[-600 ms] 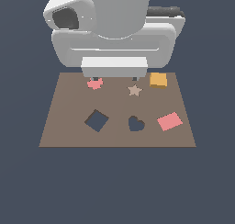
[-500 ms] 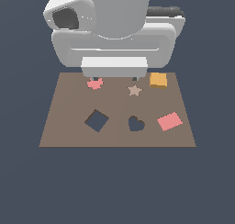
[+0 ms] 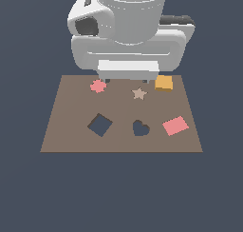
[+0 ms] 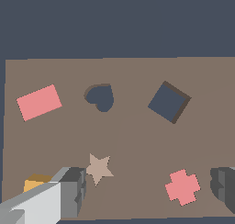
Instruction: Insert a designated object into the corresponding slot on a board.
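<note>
The orange-yellow square block [image 3: 164,82] lies on the brown board [image 3: 66,138] at its far corner on the exterior view's right. In the wrist view the block [image 4: 36,183] peeks out beside one finger [image 4: 71,191], outside the gap. The dark diamond-turned square slot [image 3: 100,124] [image 4: 169,102] sits nearer the front of the board [image 4: 137,140], on the exterior view's left. My gripper [image 3: 126,80] [image 4: 147,191] hangs open over the board's far edge, holding nothing. The arm's white body hides most of it in the exterior view.
A dark heart-shaped hole [image 3: 140,128] lies beside the slot. A flat pink rectangle [image 3: 175,125] rests at the exterior view's right. A tan star [image 3: 138,93] and a pink scalloped piece [image 3: 98,86] lie under the open gripper.
</note>
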Controlling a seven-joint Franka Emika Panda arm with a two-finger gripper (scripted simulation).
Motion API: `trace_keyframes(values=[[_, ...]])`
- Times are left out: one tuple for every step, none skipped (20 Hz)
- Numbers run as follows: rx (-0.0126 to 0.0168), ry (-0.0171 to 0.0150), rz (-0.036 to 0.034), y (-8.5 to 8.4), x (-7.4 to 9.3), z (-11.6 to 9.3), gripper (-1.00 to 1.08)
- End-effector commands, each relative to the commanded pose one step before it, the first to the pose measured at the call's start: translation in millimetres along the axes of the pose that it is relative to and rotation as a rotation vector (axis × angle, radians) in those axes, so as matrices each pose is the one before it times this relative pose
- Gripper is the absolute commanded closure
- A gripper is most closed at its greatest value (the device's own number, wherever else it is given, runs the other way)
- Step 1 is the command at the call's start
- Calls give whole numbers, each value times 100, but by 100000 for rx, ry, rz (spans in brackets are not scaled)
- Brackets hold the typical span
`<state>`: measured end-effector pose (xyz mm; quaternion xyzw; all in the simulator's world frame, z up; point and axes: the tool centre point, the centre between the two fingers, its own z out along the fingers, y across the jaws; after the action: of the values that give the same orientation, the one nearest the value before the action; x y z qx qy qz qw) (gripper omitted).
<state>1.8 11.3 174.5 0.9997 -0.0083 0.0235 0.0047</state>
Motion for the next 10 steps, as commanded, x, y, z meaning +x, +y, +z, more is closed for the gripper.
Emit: trace_keyframes(values=[[48, -422, 872, -1074, -947, 915, -92], [18, -175, 491, -502, -453, 440, -92], [19, -188, 528, -546, -489, 476, -92], [21, -202, 567, -587, -524, 511, -92], [23, -216, 606, -626, -557, 546, -92], [25, -229, 644, -665, -589, 579, -92], [26, -242, 682, -702, -619, 612, -92], [27, -247, 694, -719, -629, 625, -92], [27, -243, 685, -712, -617, 618, -92], [27, -240, 676, -701, -603, 609, -92]])
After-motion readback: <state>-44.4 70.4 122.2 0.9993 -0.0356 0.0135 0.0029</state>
